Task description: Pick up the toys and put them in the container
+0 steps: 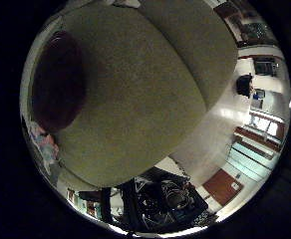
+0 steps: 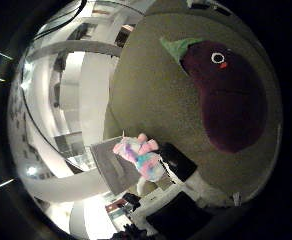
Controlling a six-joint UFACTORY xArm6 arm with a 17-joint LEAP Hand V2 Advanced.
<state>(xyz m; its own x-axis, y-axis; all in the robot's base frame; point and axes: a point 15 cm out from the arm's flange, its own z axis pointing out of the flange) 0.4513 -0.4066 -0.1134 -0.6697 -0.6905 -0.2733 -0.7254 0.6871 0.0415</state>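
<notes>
Eggplant toy (image 2: 229,107) lay on tan cushion (image 1: 135,94) close to palm, pastel plush (image 2: 140,156) w/ grey container (image 2: 111,167) nearby; hand's state — couldn't tell.

Dim views, dark vignette around strong edge bending, glare off pale floor (image 1: 220,119), soft focus

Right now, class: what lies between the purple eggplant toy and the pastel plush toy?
Cushion fabric and a black object right beside the plush toy, as the thumb side palm view shows: the purple eggplant toy lies on the cushion, and the pastel plush toy sits beyond its edge.
</notes>
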